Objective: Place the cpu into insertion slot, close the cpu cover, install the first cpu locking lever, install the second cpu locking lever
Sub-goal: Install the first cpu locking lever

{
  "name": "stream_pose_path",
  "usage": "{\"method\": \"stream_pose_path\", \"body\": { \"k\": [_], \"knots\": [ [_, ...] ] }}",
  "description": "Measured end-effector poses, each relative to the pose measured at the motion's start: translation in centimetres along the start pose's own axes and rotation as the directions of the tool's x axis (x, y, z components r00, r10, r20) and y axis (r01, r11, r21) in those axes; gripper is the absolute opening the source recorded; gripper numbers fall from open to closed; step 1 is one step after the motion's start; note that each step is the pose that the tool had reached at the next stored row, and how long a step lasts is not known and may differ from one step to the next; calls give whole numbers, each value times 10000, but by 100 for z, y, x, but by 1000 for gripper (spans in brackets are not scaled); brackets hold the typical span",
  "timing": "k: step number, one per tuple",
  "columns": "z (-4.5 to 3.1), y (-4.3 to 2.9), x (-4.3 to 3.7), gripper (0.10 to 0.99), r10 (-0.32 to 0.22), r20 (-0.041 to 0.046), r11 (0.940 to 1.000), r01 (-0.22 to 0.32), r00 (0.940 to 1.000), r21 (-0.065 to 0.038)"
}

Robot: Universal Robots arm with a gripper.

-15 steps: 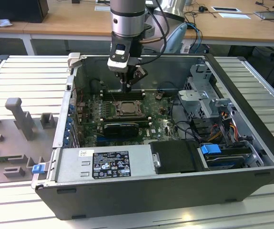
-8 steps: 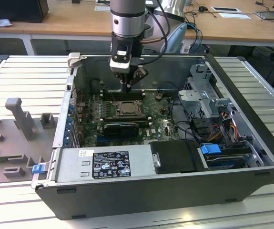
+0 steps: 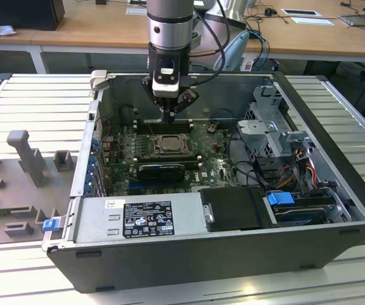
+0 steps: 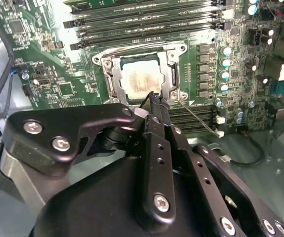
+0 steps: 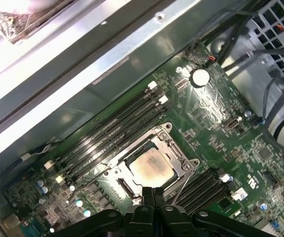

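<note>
The cpu (image 4: 139,79) is a pale square chip lying in the insertion slot (image 4: 181,49) on the green motherboard, and it appears too in the first wrist view (image 5: 150,165). The silvery cpu cover (image 4: 113,81) lies flat around it, framing the chip. One thin wire locking lever (image 4: 198,118) angles out from the socket's corner, also seen in the first wrist view (image 5: 181,185). My gripper (image 4: 154,101) hangs just above the socket's edge, fingers shut together with nothing between them. In the exterior view the gripper (image 3: 169,115) is over the socket (image 3: 169,145).
Long black memory slots (image 4: 146,22) flank the socket on both sides. The open computer case has a metal wall (image 5: 107,74) close behind the board, a drive cage (image 3: 277,127) and cables at the exterior view's right, and a power supply (image 3: 144,216) in front.
</note>
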State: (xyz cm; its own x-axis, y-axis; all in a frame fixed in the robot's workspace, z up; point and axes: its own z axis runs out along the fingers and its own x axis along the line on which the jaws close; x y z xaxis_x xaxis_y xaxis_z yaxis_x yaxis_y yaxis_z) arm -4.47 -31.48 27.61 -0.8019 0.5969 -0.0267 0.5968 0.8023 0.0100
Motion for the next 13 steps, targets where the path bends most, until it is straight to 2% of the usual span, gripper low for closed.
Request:
{"method": "stream_pose_path", "body": {
  "k": [5, 8, 9, 10, 13],
  "knots": [
    [0, 0, 0, 106, -649, -6, 9979, 649, 9979, -17],
    [1, 0, 0, 106, -1085, -9, 9941, 1085, 9941, -29],
    [2, 0, 0, 106, -1319, -11, 9913, 1319, 9913, -36],
    [4, 0, 0, 106, -1713, -13, 9852, 1713, 9852, -47],
    [5, 0, 0, 106, -2299, -16, 9732, 2299, 9732, -64]
  ]
}}
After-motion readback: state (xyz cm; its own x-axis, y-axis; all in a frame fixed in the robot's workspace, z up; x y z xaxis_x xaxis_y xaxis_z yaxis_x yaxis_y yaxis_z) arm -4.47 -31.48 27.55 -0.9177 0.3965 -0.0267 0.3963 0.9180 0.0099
